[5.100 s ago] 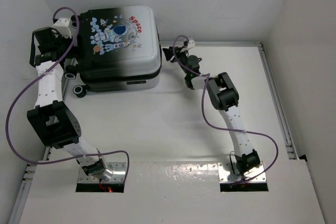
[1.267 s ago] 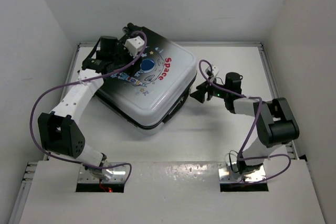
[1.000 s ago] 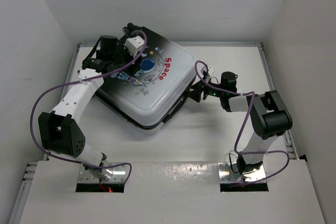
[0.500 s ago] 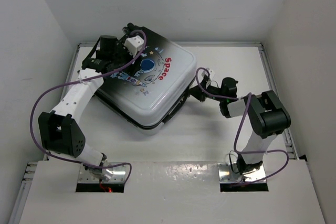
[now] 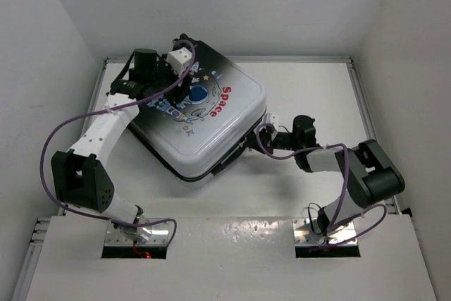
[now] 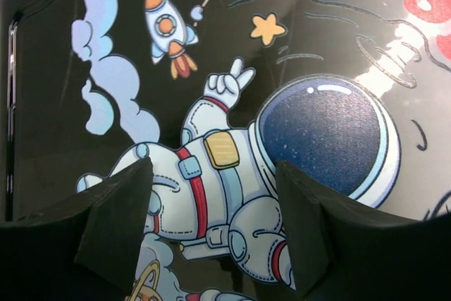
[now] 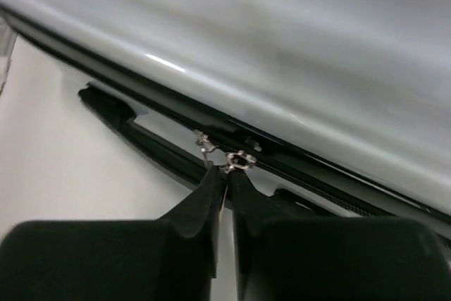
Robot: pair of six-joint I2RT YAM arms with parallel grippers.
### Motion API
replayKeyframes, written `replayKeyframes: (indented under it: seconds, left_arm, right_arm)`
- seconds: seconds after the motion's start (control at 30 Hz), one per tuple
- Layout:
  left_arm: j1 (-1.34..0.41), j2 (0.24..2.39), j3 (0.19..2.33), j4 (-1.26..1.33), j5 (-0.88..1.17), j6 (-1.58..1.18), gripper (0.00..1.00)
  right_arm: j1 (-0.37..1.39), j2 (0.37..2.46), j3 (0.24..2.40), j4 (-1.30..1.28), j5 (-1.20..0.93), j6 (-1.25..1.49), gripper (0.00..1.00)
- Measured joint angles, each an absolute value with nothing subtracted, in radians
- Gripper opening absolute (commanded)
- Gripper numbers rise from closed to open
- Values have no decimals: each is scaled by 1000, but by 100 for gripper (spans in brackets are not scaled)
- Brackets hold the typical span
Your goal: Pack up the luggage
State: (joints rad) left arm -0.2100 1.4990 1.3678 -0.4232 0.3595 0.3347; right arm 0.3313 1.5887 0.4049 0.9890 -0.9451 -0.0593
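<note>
The luggage lies flat and turned at an angle in the middle of the table, astronaut and red "Space" print facing up. My left gripper is open and rests on top of it; the left wrist view shows its fingers spread over the astronaut print. My right gripper is at the luggage's right side seam. In the right wrist view it is shut on the metal zipper pull below the white shell.
White walls close in the table at the back and on both sides. A metal rail runs along the right edge. The luggage's black wheels point to the back. The arm bases stand on plates at the near edge.
The luggage came from the back left corner to the middle and now lies flat. In the last second my right gripper slid nearer along its right seam; the left gripper stayed on top.
</note>
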Motion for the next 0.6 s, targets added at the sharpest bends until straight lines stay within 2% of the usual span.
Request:
replayKeyframes:
  seconds: [0.03,0.1,0.13,0.17,0.33,0.37,0.4,0.5,0.6]
  left_arm:
    - [-210,1496,1365,-421,358,331,76]
    - [-210,1491,1361,-413,352,325,81]
    - [-210,1490,1360,-410,347,319,88]
    - [-210,1490,1361,-409,344,311,100]
    - [-213,1492,1403,-455,313,228,100]
    - [-208,1494,1417,-467,313,214,100]
    - [-205,1496,1434,-478,316,196,100]
    - [-172,1498,1476,-487,345,136,100]
    - [-118,1508,1511,-487,377,86,100]
  right_arm:
    - [335,1566,414,919,-960,-112,36]
    - [344,1515,454,734,-999,-224,47]
    - [350,1484,479,631,-1011,-285,54]
    - [352,1454,500,547,-1022,-336,57]
    - [290,1230,512,309,-966,-333,73]
    - [266,1177,513,288,-939,-297,82]
    - [238,1124,514,262,-905,-257,87]
    - [157,1019,549,160,-801,-146,95]
    - [74,986,621,59,-703,-56,99]
